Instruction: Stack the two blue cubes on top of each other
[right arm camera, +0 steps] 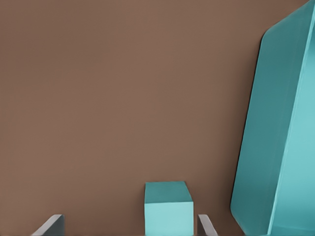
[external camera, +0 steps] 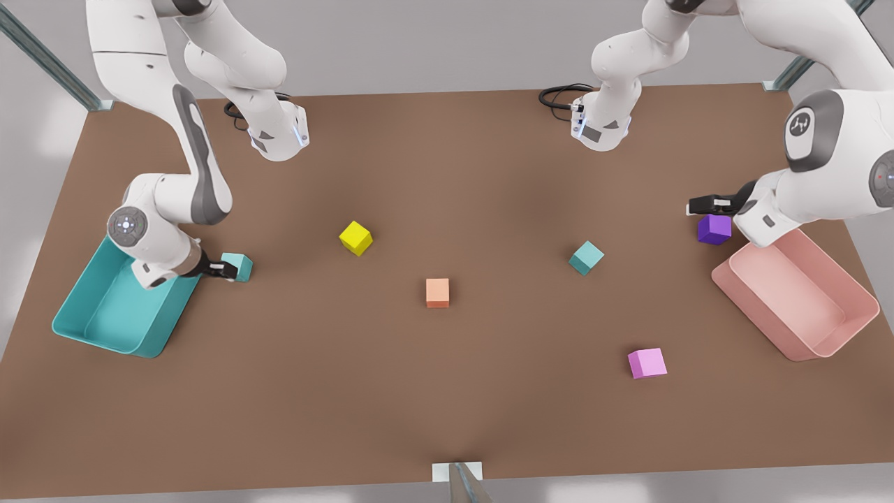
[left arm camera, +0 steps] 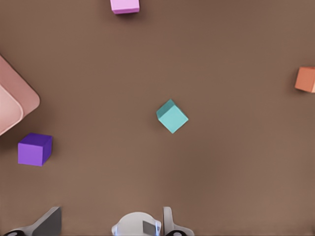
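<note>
On the brown bench [external camera: 447, 391] the right hand [external camera: 225, 269] is raised at the front view's left, just beside the teal bin [external camera: 112, 314], above one blue cube [external camera: 240, 266]. In the right wrist view that cube [right arm camera: 168, 206] rests on the bench below the two fingertips [right arm camera: 49, 225], which stand apart, so the hand is open above the cube and not touching it, and the bin's wall [right arm camera: 275, 128] rises close by. The other blue cube [external camera: 586, 258] lies well apart from the first, toward the front view's right of the middle, turned at an angle to the bench edges; in the left wrist view it [left arm camera: 172, 116] sits alone on bare bench. The left hand [external camera: 704, 205] is at the front view's right, raised just above the purple cube [external camera: 714, 229] and near the pink bin [external camera: 803, 300]. In the left wrist view its fingertips [left arm camera: 47, 223] stand wide apart with nothing between them, so this hand is open and empty, and the purple cube [left arm camera: 34, 149] lies beside the pink bin's corner [left arm camera: 19, 98]. A yellow cube [external camera: 356, 237] and an orange cube [external camera: 437, 292] lie between the two blue cubes, and a pink cube [external camera: 647, 363] lies nearer the front edge.
</note>
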